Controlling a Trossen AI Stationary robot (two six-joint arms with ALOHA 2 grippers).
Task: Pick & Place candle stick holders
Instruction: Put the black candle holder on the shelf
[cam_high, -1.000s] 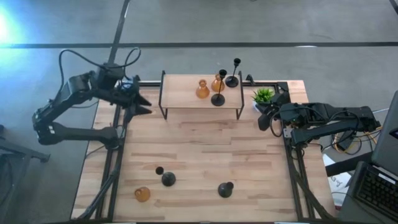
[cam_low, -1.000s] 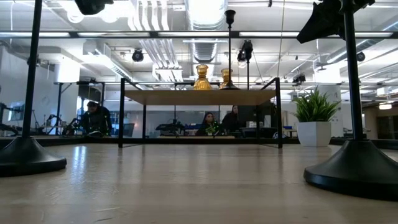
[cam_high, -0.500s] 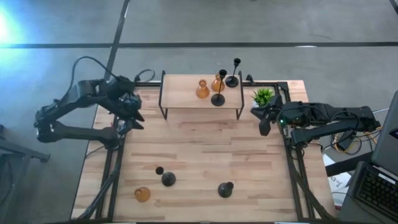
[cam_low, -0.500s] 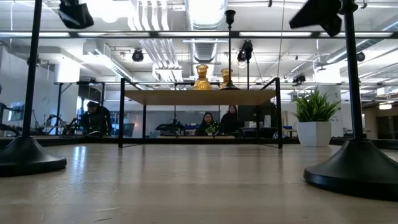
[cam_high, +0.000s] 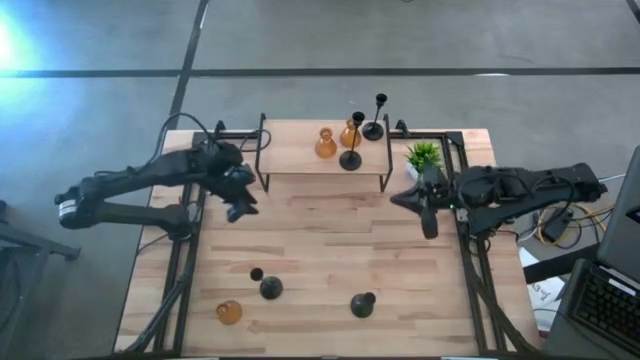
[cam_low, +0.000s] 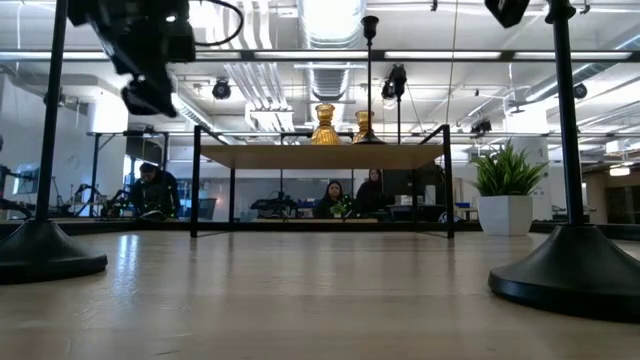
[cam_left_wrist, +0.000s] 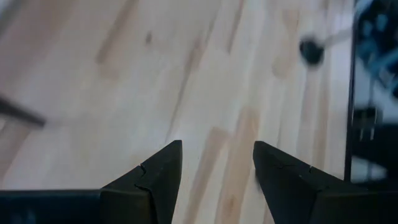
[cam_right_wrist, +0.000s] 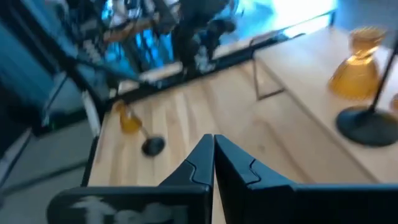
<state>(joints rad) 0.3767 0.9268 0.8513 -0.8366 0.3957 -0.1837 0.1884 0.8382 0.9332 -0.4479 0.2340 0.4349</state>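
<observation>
On the raised shelf (cam_high: 300, 165) at the table's far side stand two amber candle stick holders (cam_high: 326, 143) (cam_high: 350, 133) and two black ones (cam_high: 350, 158) (cam_high: 374, 128). Near the table's near edge stand two black holders (cam_high: 270, 289) (cam_high: 362, 305) and an amber one (cam_high: 229, 312). My left gripper (cam_high: 240, 205) (cam_left_wrist: 216, 162) hangs open and empty over the table, beside the shelf's left end. My right gripper (cam_high: 425, 215) (cam_right_wrist: 213, 155) is shut and empty, held high beside the shelf's right end.
A small green potted plant (cam_high: 423, 155) stands by the shelf's right end, close to my right arm. Bare wood (cam_high: 330, 240) lies between the shelf and the near holders. In the low view, people sit in the room beyond the table.
My left gripper has come down and toward the table's near and right side, from beyond the shelf's left end to over the tabletop, still open. My right gripper has drawn its fingers together, tipped up toward level and shifted a little toward the table's middle.
</observation>
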